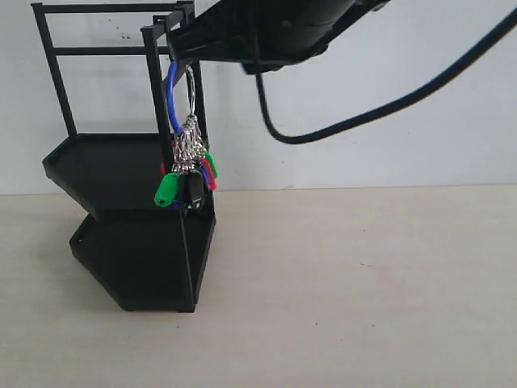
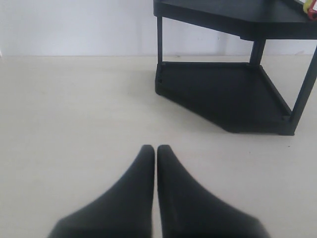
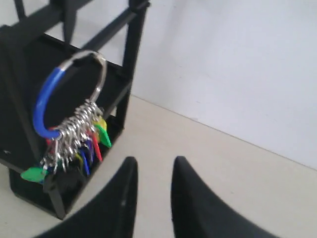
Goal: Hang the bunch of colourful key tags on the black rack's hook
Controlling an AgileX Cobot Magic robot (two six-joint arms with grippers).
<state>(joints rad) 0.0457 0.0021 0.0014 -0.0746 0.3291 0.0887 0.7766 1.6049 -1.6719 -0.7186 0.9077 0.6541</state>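
The key tag bunch (image 1: 188,166) hangs by its blue loop strap (image 1: 171,101) and metal ring from the hook on the right side of the black rack (image 1: 121,174). Its green, red and blue tags dangle beside the upper tray. In the right wrist view the key tag bunch (image 3: 74,134) hangs free, apart from my right gripper (image 3: 154,161), which is open and empty a little way off. The hook is hidden by my right gripper in the exterior view, where the ring (image 3: 94,57) meets it. My left gripper (image 2: 156,148) is shut and empty, low over the table, facing the rack (image 2: 223,94).
My right arm (image 1: 275,32) and its cable (image 1: 380,109) cross the top of the exterior view. A white wall (image 1: 363,121) stands right behind the rack. The beige tabletop (image 1: 363,283) spreads out to the rack's right.
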